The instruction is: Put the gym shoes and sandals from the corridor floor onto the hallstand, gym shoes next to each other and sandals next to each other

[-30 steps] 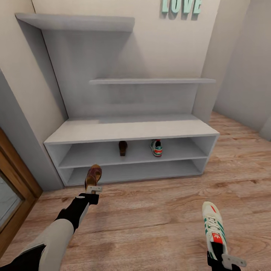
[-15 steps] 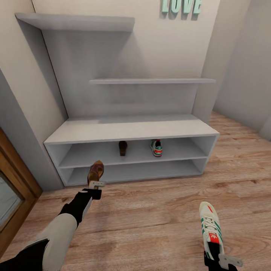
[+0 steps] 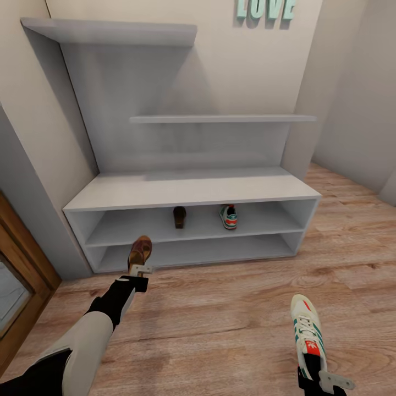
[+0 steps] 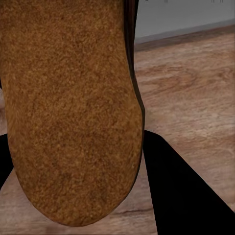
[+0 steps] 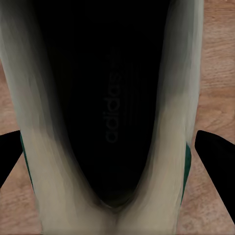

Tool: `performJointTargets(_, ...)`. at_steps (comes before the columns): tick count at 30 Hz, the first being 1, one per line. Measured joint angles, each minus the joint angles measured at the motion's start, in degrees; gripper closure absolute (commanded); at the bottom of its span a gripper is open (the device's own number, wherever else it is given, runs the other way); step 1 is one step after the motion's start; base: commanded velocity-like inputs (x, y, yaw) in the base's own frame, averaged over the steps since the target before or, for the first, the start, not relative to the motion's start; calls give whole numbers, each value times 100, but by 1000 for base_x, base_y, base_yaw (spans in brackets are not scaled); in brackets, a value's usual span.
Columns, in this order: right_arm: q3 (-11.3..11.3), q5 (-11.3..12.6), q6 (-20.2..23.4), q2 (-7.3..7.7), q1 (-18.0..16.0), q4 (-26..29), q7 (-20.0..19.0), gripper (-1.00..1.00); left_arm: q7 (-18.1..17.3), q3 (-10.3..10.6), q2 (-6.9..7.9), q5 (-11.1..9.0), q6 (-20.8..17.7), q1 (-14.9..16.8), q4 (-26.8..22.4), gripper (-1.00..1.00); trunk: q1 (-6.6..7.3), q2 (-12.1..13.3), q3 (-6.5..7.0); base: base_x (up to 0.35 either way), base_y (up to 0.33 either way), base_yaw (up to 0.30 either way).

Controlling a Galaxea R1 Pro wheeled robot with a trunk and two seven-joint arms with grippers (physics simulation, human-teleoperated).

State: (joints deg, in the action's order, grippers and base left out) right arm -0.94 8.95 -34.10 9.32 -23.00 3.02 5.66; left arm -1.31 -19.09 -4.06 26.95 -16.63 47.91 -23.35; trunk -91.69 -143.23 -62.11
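The light-grey hallstand (image 3: 192, 190) stands against the wall ahead. On its upper shelf tier sit one brown sandal (image 3: 179, 216) and one gym shoe (image 3: 229, 216), apart from each other. My left gripper (image 3: 139, 270) is shut on the second brown sandal (image 3: 139, 252), held above the floor in front of the rack's lower left; its tan sole (image 4: 68, 107) faces the left wrist camera. My right gripper (image 3: 323, 379) is shut on the heel of the second gym shoe (image 3: 308, 333), toe pointing toward the rack; its dark inside (image 5: 112, 98) shows in the right wrist view.
Wood-plank corridor floor (image 3: 220, 308) stretches between me and the rack. A wooden-framed mirrored door (image 3: 16, 275) is at the left. Grey wall shelves (image 3: 220, 118) hang above the rack, under teal letters (image 3: 264, 8). Walls close in at the right.
The left gripper has carried the sandal slightly up and toward the rack. The right gripper and gym shoe have shifted slightly left. The view has barely moved.
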Motion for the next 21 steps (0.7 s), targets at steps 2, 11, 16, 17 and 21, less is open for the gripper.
performJointTargets(2,1,0,1,0,0,0,0,100,-1,0,0,2,1,0,0,100,1,0,0,262,0,0)
performJointTargets(11,2,-1,2,0,0,0,3,100,3,-1,1,8,3,-3,0,100,1,0,0,322,0,0)
performJointTargets(16,3,-1,1,0,0,0,1,100,2,-1,0,7,9,-3,1,100,1,0,0,332,-7,0)
performJointTargets(17,4,-2,2,0,0,-1,2,100,1,-1,0,7,11,-3,1,100,1,0,0,332,-51,0)
performJointTargets(21,3,-1,-1,0,0,-1,3,100,3,3,0,7,13,-3,1,100,1,0,0,328,-78,0)
